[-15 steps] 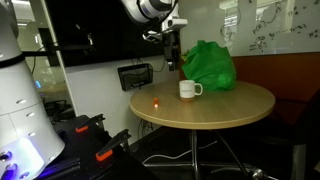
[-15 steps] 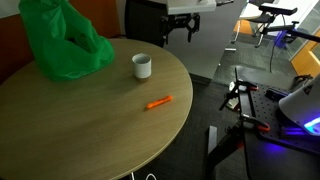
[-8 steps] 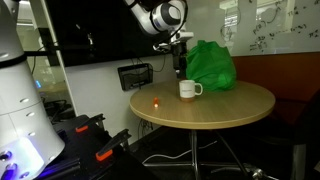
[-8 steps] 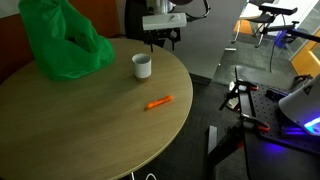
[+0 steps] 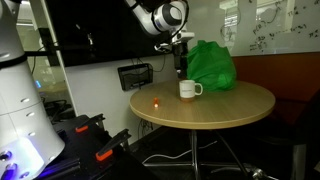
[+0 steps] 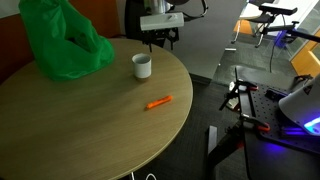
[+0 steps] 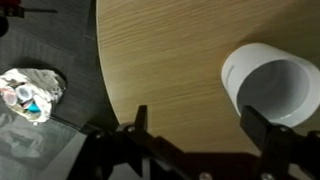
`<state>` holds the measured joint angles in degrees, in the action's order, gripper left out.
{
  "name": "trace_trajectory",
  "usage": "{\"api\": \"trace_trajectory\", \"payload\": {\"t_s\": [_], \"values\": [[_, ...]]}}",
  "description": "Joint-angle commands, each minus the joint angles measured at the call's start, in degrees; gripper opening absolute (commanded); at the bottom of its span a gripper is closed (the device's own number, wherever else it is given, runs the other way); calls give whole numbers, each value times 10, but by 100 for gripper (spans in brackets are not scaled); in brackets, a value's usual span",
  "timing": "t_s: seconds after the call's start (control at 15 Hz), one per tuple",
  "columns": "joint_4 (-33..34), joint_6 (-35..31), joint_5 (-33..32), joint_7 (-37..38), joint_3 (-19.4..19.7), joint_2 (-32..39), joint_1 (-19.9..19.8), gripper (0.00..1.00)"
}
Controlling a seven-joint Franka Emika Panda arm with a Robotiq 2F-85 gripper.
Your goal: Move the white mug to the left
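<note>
Gripper (image 5: 180, 68): sits lower than a second ago, jaws spread, empty. White mug (image 5: 188, 89): untouched; I judge grasp pending.

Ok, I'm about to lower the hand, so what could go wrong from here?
In the wrist view the white mug sits off-centre, under one finger of the open hand; a straight descent could hit its rim and tip it. The green bag stands close beside the mug, so the hand might snag it.
</note>
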<state>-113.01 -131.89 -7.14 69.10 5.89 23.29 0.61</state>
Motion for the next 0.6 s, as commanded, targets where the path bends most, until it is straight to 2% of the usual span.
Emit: {"api": "trace_trajectory", "payload": {"t_s": [0.0,0.53], "values": [[19,-3,42,-16,3,18,3,100],[104,6,77,-28,6,88,3,100]]}}
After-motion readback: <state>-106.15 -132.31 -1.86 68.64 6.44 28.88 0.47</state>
